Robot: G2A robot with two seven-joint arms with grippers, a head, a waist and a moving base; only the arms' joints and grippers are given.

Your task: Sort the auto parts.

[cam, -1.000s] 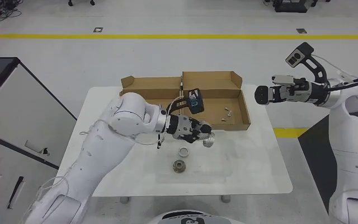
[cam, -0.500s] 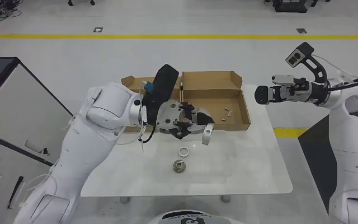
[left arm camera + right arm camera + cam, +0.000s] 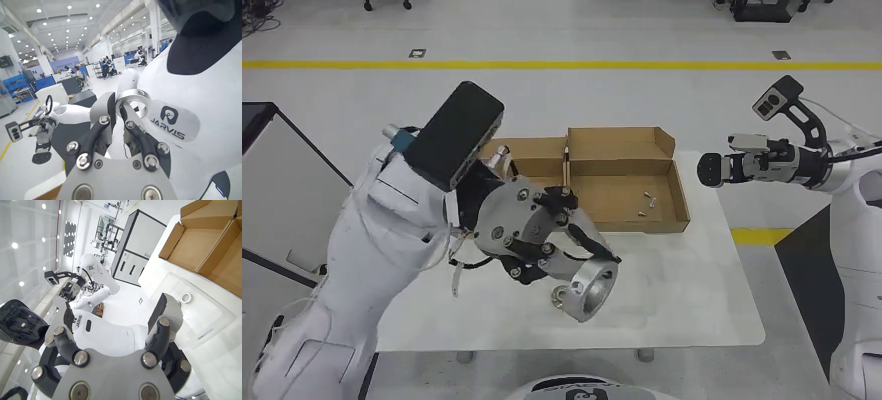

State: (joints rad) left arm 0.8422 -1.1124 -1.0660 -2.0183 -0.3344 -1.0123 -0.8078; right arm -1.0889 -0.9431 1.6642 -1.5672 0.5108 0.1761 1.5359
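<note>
The left gripper (image 3: 590, 268) (image 3: 117, 106) is up in the air over the table (image 3: 712, 300), on the robot's side of the box (image 3: 620, 131). It is clamped on a metal ring (image 3: 587, 290) (image 3: 133, 102). One finger sits inside the ring's bore and the other presses on the outside, so the ring's wall is pinched between them. The ring is clear of the table and has a threaded hole through its wall.

The right gripper (image 3: 707, 170) (image 3: 115, 302) hangs to the right of the box, past the table's edge. Its fingers are spread wide apart with nothing between them.

The box (image 3: 189, 247) is open cardboard, split by a wall into two compartments. A few small fasteners (image 3: 646, 195) lie in the right one, near its right wall. A smaller ring (image 3: 186, 298) lies flat on the table just in front of the box, apart from both grippers.
</note>
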